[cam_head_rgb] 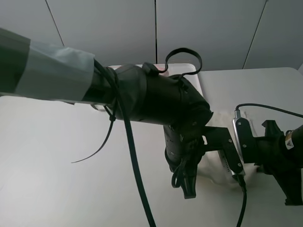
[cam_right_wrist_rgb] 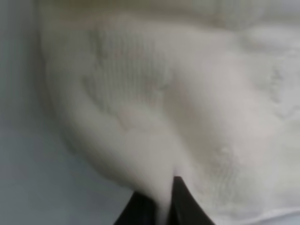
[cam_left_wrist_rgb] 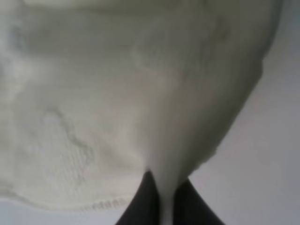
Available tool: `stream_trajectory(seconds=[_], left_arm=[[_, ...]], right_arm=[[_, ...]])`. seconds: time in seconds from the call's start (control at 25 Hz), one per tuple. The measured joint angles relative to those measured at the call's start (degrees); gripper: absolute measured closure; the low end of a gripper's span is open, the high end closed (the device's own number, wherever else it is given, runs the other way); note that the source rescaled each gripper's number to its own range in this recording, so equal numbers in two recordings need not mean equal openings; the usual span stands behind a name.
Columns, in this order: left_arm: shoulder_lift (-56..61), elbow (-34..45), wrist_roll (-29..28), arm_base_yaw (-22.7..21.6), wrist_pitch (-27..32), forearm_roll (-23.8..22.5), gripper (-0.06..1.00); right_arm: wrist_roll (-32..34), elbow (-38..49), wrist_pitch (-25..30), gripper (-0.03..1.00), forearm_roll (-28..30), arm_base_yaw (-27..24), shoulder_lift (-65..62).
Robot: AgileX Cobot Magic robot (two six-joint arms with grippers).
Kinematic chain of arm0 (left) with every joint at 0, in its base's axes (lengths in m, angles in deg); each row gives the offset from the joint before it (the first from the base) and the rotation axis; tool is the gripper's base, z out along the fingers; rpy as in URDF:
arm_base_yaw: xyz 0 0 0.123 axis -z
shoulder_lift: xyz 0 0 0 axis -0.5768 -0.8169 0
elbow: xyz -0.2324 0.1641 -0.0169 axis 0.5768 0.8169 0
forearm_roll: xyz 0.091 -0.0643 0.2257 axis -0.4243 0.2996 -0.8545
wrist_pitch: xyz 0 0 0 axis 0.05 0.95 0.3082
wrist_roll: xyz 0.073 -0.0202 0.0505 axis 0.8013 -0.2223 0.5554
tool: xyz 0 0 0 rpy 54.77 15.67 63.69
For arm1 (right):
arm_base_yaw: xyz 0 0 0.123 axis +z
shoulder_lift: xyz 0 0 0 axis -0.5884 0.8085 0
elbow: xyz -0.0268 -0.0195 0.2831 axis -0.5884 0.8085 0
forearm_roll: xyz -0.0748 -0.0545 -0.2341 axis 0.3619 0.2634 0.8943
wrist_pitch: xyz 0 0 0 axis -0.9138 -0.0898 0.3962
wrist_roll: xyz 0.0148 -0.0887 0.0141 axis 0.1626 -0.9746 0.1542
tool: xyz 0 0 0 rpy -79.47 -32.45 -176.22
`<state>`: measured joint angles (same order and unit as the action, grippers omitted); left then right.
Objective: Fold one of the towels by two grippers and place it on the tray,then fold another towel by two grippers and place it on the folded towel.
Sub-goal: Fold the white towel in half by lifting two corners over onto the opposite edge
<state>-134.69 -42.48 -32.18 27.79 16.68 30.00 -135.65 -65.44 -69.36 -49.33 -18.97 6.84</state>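
Both claws are clamped on the towel (cam_head_rgb: 215,169): the left claw (cam_left_wrist_rgb: 166,183) and right claw (cam_right_wrist_rgb: 161,192) each pinch a bit of fabric. It's between the claws at the table's (cam_head_rgb: 47,142) right middle, with the tray (cam_head_rgb: 182,69) by the far edge. I'd lift evenly, keep the edge taut, then lay it over itself. No readable labels or writing anywhere.
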Motion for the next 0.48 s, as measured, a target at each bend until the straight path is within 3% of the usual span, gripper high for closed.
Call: stream_trajectory(seconds=[0.16,0.48], left_arm=[[2.8,-0.25,-0.6,-0.86,-0.99,0.0,0.94],[3.71,-0.25,-4.4,-6.59,-2.66,0.0,0.94]], right_arm=[[5.97,0.04,-0.08,0.97,0.0,0.0,-6.56],[19.48,0.04,1.16,0.97,0.0,0.0,-12.54]])
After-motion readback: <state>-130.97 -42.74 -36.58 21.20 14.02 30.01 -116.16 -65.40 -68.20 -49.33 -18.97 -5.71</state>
